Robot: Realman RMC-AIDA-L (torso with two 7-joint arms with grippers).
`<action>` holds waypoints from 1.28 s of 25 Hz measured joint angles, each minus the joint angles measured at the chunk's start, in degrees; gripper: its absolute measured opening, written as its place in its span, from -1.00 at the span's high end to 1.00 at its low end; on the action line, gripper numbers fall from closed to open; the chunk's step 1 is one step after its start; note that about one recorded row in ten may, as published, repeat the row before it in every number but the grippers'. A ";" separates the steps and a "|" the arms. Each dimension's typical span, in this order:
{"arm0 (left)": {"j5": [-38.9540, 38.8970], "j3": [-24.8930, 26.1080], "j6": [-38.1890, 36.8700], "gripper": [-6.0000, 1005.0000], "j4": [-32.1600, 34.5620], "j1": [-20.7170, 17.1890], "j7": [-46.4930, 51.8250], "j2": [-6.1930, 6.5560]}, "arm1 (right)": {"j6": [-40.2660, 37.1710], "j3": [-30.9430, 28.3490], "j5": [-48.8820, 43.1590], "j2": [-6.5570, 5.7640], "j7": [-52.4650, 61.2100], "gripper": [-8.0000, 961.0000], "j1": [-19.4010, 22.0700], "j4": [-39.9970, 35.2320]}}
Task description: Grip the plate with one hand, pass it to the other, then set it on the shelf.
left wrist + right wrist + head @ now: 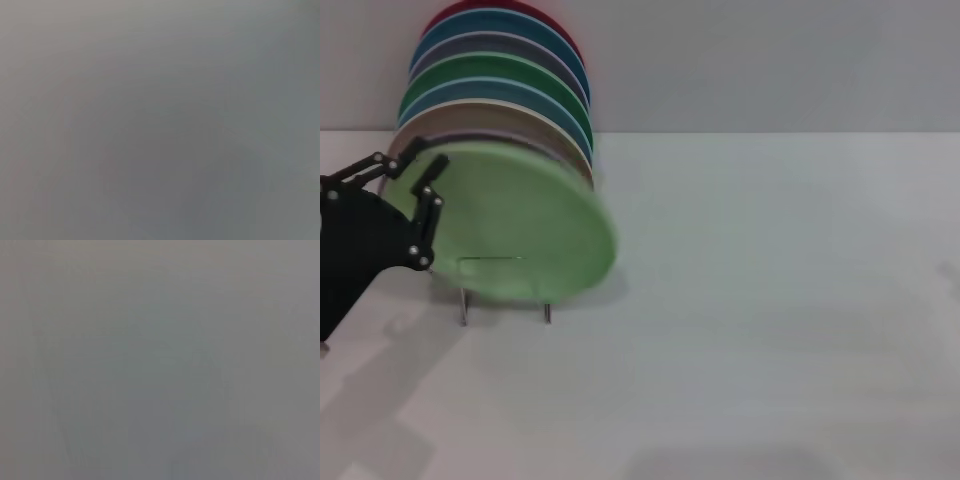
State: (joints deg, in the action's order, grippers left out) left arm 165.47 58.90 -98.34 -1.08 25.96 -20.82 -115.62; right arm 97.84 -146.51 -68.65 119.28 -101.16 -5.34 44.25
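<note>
The pale mint-green plate (520, 225) stands tilted on edge at the front of the row of plates, its lower rim at the shelf's thin supports (548, 312). My left gripper (432, 158), black, reaches in from the left edge of the head view. Its two fingers straddle the plate's upper left rim and close on it. My right gripper is out of view. Both wrist views show only a flat grey blur.
Behind the mint plate stand several more plates (500, 90) on edge: tan, blue, dark green, lilac, teal and red. They stand in front of a grey wall. The white table (770, 300) stretches to the right and front.
</note>
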 joint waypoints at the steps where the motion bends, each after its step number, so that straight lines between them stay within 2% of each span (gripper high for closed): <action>1: -0.01 0.01 0.38 0.66 -0.11 -0.02 -0.09 -0.20 | 0.00 0.00 0.00 -0.01 0.00 -0.32 -0.01 -0.01; 4: -0.23 0.67 0.65 0.64 -0.25 -0.10 -0.58 -0.68 | 0.07 0.12 0.00 -0.02 0.00 -0.32 -0.02 -0.04; 12: -0.39 3.05 0.26 -0.02 -0.35 -0.52 -1.07 -1.18 | 0.18 0.18 -0.21 -0.02 0.00 -0.32 0.23 -0.04; 14: -0.42 4.95 -2.75 -0.16 -0.63 -1.90 -0.99 -1.35 | 0.20 0.18 -0.42 0.01 -0.09 -0.32 0.45 -0.09; 15: -0.42 4.95 -2.75 -0.17 -0.63 -1.90 -0.99 -1.35 | 0.20 0.18 -0.42 0.01 -0.09 -0.32 0.45 -0.09; 16: -0.41 7.86 -6.06 -0.17 -1.51 -3.80 -0.66 -1.52 | 0.21 0.18 -0.50 0.05 -0.38 -0.32 0.52 -0.15; 18: -0.45 9.32 -6.93 -0.18 -2.22 -4.66 -0.38 -1.61 | 0.23 0.19 -0.64 0.16 -2.11 -0.32 0.68 -0.57; 19: -0.45 13.27 -8.52 -0.18 -4.11 -7.17 1.34 -1.82 | 0.77 0.60 -0.63 0.33 -5.54 -0.32 0.76 -1.37; 20: -0.45 13.27 -8.52 -0.18 -4.11 -7.17 1.34 -1.82 | 0.77 0.60 -0.63 0.33 -5.54 -0.32 0.76 -1.37; 21: -0.40 17.75 -8.70 -0.19 -5.55 -9.15 6.13 -2.11 | 1.40 1.09 -0.31 0.41 -7.93 -0.32 0.77 -1.97; 22: -0.40 17.75 -8.70 -0.19 -5.55 -9.15 6.13 -2.11 | 2.14 1.69 0.28 0.49 -10.42 -0.32 0.77 -2.63; 23: -0.52 21.09 -8.56 -0.19 -5.91 -9.87 10.24 -2.26 | 2.77 2.62 1.70 0.53 -13.22 -0.32 0.77 -3.63; 24: -0.49 27.80 -7.60 -0.19 -5.77 -10.78 20.53 -2.69 | 3.13 4.59 5.42 0.59 -17.72 -0.32 0.78 -5.95; 25: -0.49 27.80 -7.60 -0.20 -5.77 -10.78 20.53 -2.69 | 3.13 4.59 5.42 0.59 -17.72 -0.32 0.78 -5.95; 27: -0.53 33.03 -5.89 -0.26 -5.23 -11.51 28.64 -2.97 | 2.72 6.85 9.40 0.61 -20.09 -0.32 0.77 -8.18; 28: -0.49 34.05 -5.33 -0.32 -5.08 -11.80 30.61 -3.02 | 2.29 7.52 10.50 0.61 -20.37 -0.32 0.69 -8.68; 32: -0.45 34.99 -4.48 -0.52 -4.15 -12.59 32.10 -3.16 | 1.57 8.18 10.81 0.61 -20.37 -0.32 0.26 -9.04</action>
State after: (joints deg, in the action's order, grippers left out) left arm 165.02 93.89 -102.82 -5.22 13.37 11.28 -118.79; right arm 99.41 -138.33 -57.84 119.89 -121.53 -5.08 35.21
